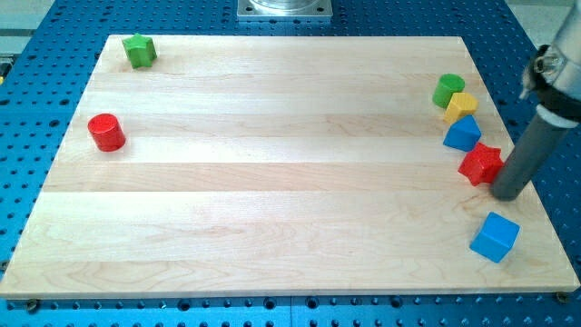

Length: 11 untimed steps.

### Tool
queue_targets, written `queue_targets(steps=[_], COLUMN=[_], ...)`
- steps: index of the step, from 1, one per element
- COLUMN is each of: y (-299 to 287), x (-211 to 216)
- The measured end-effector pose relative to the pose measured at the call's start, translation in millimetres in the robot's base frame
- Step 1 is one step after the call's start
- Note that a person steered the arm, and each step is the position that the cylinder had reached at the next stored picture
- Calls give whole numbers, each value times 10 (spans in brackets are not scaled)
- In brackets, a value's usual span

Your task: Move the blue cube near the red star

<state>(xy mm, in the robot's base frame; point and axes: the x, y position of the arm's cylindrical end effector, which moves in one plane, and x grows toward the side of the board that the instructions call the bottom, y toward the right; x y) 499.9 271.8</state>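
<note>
The blue cube [495, 237] lies near the board's lower right corner. The red star [480, 164] lies above it at the view's right, a short gap away. My tip [507, 194] rests on the board just right of the red star, touching or almost touching it, and above the blue cube. The rod slants up to the view's right edge.
Another blue block [462, 133], a yellow block [460, 106] and a green cylinder [448, 90] form a close row just above the red star. A red cylinder [106, 133] lies at the left and a green star [139, 50] at the top left. The wooden board [272, 182] sits on a blue perforated table.
</note>
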Motion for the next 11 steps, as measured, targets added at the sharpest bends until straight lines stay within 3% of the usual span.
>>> queue_targets(steps=[1,2,3,4,5,10,11], y=[-41,-77,260,-39,-426,-617,-1325], x=[-140,148,679,1184,1176,522,494])
